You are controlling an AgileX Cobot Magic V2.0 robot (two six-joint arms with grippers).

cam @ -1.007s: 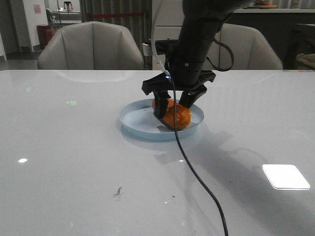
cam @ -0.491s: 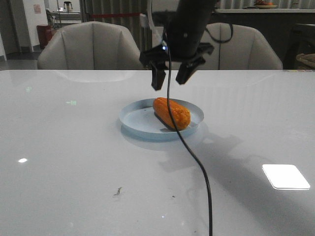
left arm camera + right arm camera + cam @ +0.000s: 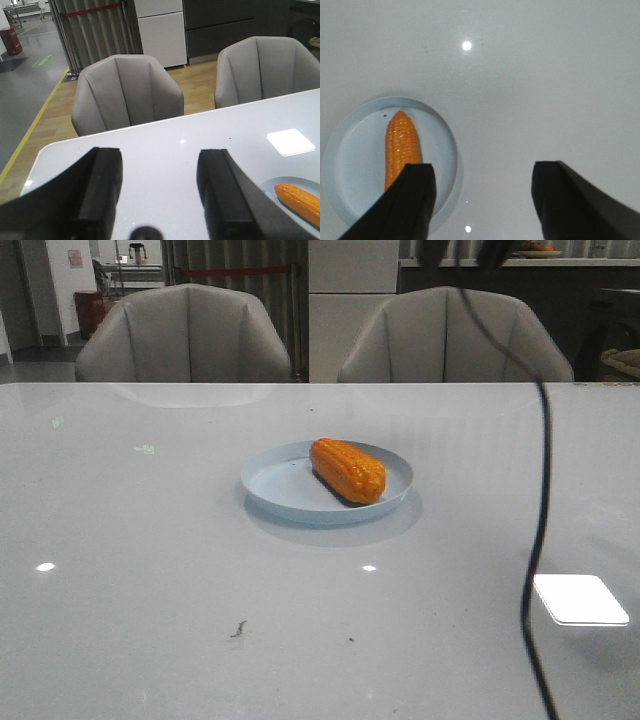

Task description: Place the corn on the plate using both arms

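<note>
Orange cob: the corn [image 3: 349, 469] lies flat on the pale blue plate [image 3: 275, 485], long axis running diagonally across it.
Right hand [image 3: 482, 200]: high above the desk [image 3: 150, 570], spread wide, empty; corn below and to one side.
Left hand [image 3: 159, 195]: wide, empty, high, well apart from the plate.
Nearer arm: cannot tell.

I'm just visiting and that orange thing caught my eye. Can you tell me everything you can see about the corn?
The corn is a short, stubby orange cob with bumpy rows of kernels and rounded ends. It lies on its side inside the pale blue plate, toward the plate's right half in the front view, angled from back left to front right. Only the plate touches it; no gripper holds it. It looks whole and slightly glossy.
</note>
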